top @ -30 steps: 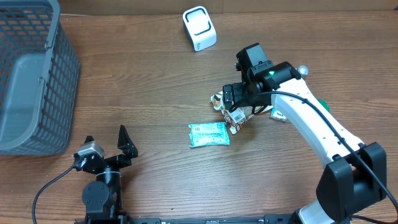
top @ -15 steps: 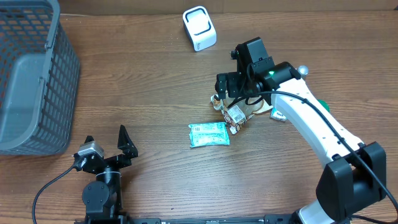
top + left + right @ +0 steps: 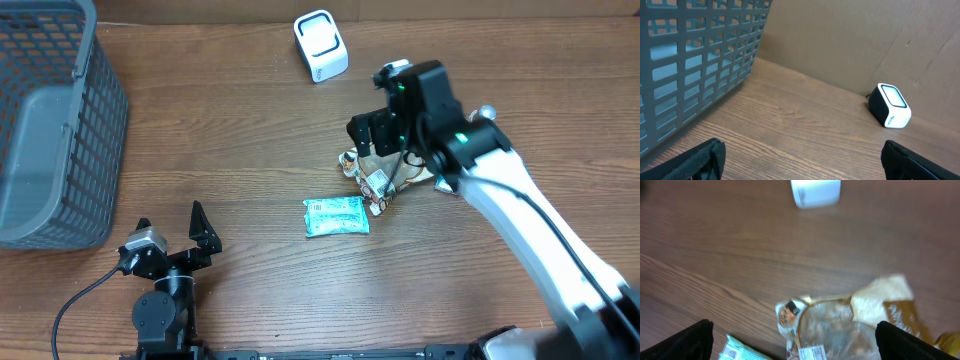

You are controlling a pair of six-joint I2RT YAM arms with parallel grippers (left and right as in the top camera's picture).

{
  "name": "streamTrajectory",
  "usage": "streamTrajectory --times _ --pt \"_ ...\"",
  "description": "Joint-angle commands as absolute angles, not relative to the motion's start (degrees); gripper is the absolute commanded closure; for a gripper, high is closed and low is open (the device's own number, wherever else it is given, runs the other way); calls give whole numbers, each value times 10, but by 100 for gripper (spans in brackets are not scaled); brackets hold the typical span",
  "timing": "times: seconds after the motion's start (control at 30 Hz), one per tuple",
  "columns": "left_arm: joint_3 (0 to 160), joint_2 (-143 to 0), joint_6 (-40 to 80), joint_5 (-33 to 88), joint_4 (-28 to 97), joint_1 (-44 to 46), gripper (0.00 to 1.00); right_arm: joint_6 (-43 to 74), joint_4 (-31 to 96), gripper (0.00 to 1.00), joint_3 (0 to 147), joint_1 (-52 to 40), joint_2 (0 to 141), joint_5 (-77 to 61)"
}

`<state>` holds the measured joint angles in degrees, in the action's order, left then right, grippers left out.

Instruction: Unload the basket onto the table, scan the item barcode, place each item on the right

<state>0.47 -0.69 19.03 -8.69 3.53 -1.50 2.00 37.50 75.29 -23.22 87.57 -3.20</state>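
A clear plastic snack bag [image 3: 378, 178] with a white barcode label lies on the wooden table, and a teal packet [image 3: 336, 215] lies just to its left. My right gripper [image 3: 376, 138] hangs open above the bag, nothing between its fingers. In the right wrist view the bag [image 3: 840, 327] lies below and between the spread fingers of the gripper [image 3: 800, 345], with the teal packet [image 3: 742, 351] at the lower left. The white scanner [image 3: 320, 45] stands at the back. My left gripper [image 3: 172, 226] rests open near the front edge, facing the scanner [image 3: 890, 105].
A grey mesh basket [image 3: 50, 130] fills the left side, close on the left in the left wrist view [image 3: 695, 60]. The scanner [image 3: 815, 192] shows at the top of the right wrist view. A yellow object [image 3: 950, 342] peeks in at its right edge.
My right gripper has lifted up and back from the clear bag, still open and empty. The bag and the teal packet stay put. The left arm has not moved.
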Motion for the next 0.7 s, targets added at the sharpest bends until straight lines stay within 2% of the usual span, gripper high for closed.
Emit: streamTrajectory --times 0.0,0.3,0.67 --pt "3 -3 182 -90 36 -11 1 -1 328 0 682 -228 785 -36" --pt "3 -3 182 -90 36 -11 0 -1 131 0 421 -215 526 -36" --pt "3 -3 182 -90 36 -11 0 -1 -75 0 195 -126 259 -92"
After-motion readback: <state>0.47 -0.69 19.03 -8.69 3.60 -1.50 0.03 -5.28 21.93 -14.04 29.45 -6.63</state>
